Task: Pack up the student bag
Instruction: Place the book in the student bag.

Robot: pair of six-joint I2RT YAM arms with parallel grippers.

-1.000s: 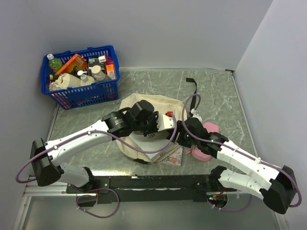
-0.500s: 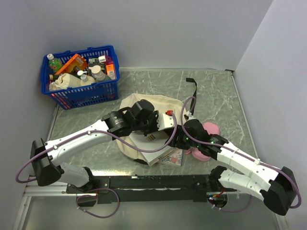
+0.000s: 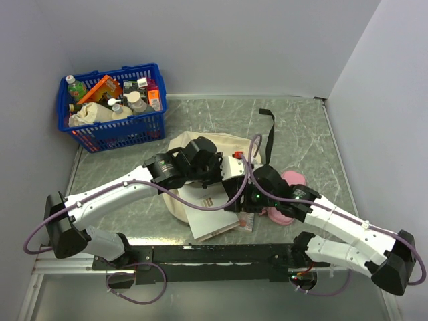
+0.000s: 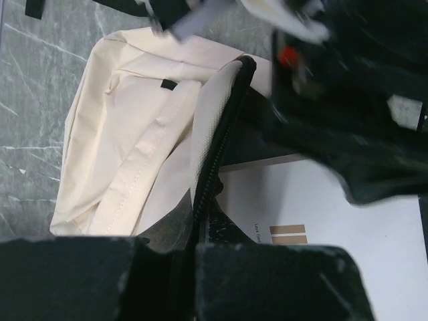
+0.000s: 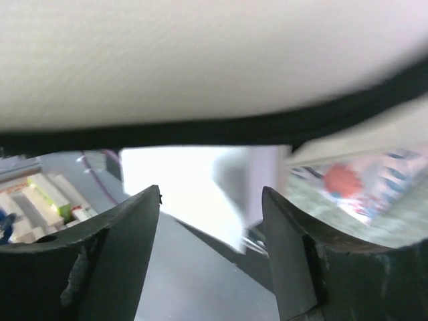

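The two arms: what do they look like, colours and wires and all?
Both the left arm and right arm have smooth white shells joined by chunky black joints. A thin purple cable loops along each. The left gripper and right gripper each have two blocky matte-black fingers. A small green light glows on the right arm.

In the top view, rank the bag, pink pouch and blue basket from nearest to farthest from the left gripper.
1. bag, mid-table, its edge clamped in the left gripper.
2. pink pouch, off to the right.
3. blue basket, far-left corner.
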